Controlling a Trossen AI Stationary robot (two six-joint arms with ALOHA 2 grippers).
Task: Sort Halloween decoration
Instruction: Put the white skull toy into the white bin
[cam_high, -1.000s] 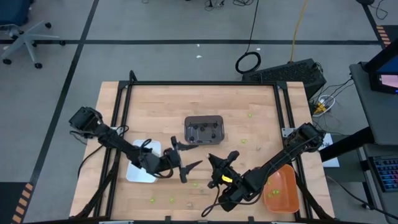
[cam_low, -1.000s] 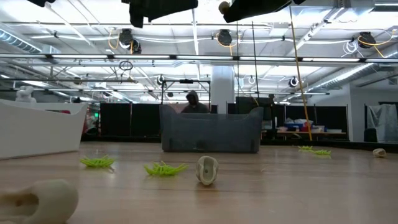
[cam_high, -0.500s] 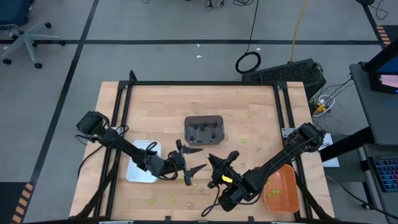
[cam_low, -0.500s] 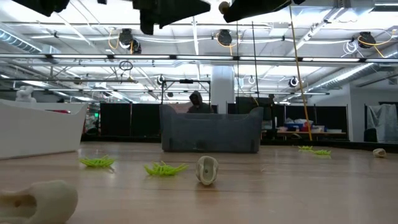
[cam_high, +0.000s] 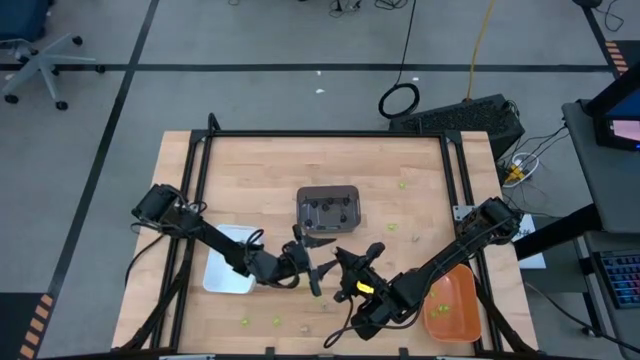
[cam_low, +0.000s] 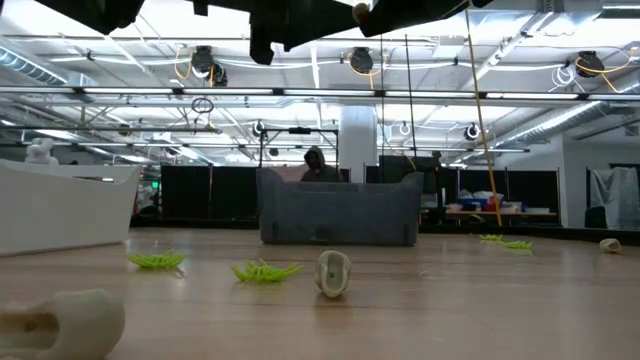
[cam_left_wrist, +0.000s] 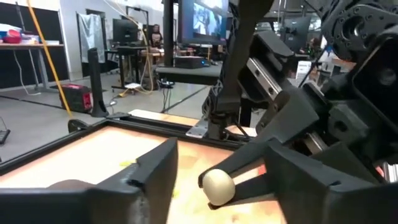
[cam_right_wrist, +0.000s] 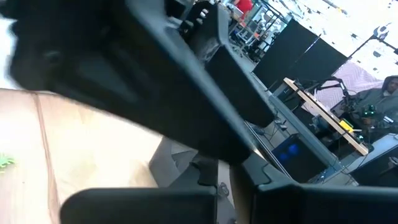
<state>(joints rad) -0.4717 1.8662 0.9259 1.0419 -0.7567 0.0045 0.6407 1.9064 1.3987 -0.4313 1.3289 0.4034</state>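
Observation:
My right gripper (cam_high: 352, 264) hangs above the table's near middle, shut on a pale tan trinket (cam_left_wrist: 217, 185) that also shows at the top of the low view (cam_low: 358, 10). My left gripper (cam_high: 318, 262) is open just to its left, level with it; its fingers stand either side of the trinket without touching it. Other trinkets lie on the table: lime-green ones (cam_low: 264, 270) (cam_low: 157, 260) and tan ones (cam_low: 334, 272) (cam_low: 60, 320). Dark ones sit in the dark grey tray (cam_high: 329, 208). My right gripper pinches the pale tan trinket (cam_left_wrist: 217, 185) between the free ends of its two fingers (cam_left_wrist: 249, 163). The fingers point toward the table's left, at my left gripper. The trinket is lifted clear, well above the table.
A white tray (cam_high: 230, 262) sits at the near left under my left arm, and an orange tray (cam_high: 452, 306) holding green trinkets sits at the near right. More green trinkets (cam_high: 403, 184) (cam_high: 277, 320) are scattered on the wood. Black frame rails run along the table's edges.
My left gripper has moved toward the table's right, closing on my right gripper, and has stayed open. Its arm has stretched out across the white tray.

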